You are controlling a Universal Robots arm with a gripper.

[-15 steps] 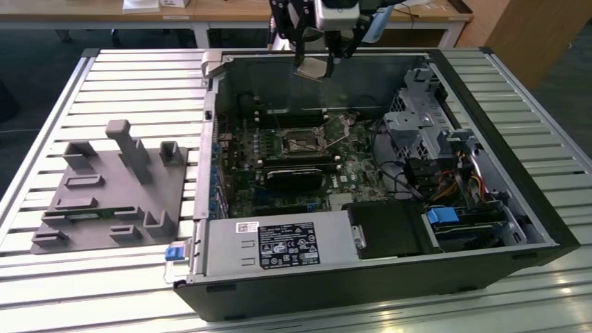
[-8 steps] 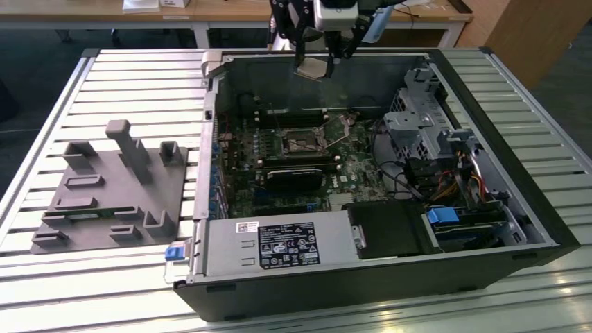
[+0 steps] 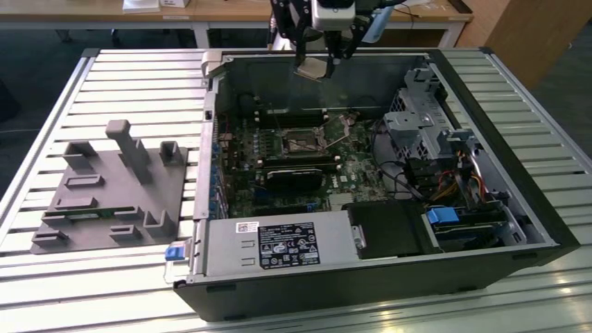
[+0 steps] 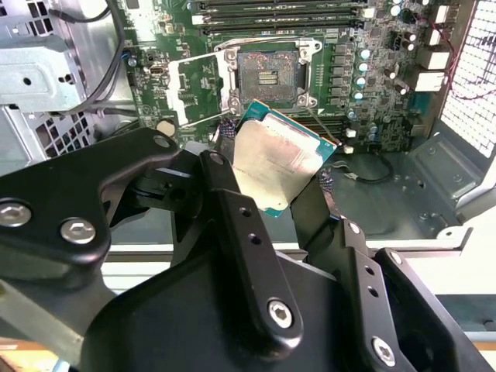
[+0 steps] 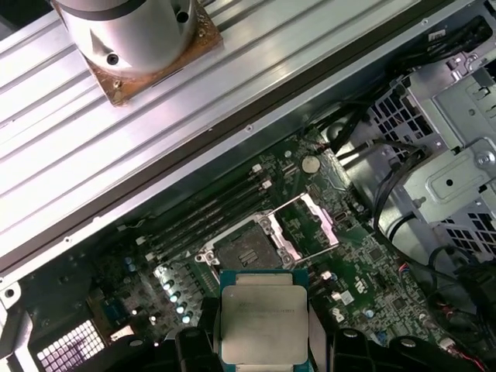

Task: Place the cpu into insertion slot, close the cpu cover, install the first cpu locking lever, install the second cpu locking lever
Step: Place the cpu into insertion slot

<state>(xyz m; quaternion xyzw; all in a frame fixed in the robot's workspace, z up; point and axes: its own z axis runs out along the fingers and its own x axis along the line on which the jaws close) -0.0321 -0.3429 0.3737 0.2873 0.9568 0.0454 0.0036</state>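
My gripper (image 3: 315, 66) is shut on the cpu (image 3: 312, 68), a flat square chip with a dull silver top, held tilted high above the open computer case near its far wall. In both wrist views the cpu (image 4: 279, 159) (image 5: 262, 322) sits between the two black fingers (image 4: 225, 167), apart from the board. The insertion slot (image 3: 301, 144) (image 4: 267, 74) (image 5: 244, 249) lies bare on the green board below, its dark centre showing. The cpu cover (image 4: 195, 84) (image 5: 311, 223), a thin silvery frame, stands flipped open beside the slot.
The black case (image 3: 518, 229) lies open on a slatted metal table (image 3: 138, 76). Inside are a silver power supply (image 3: 277, 246), a metal drive cage (image 3: 416, 125) with cables, a black block (image 3: 291, 179) and long memory slots (image 4: 279, 12). A grey fixture (image 3: 111, 184) stands at the exterior view's left.
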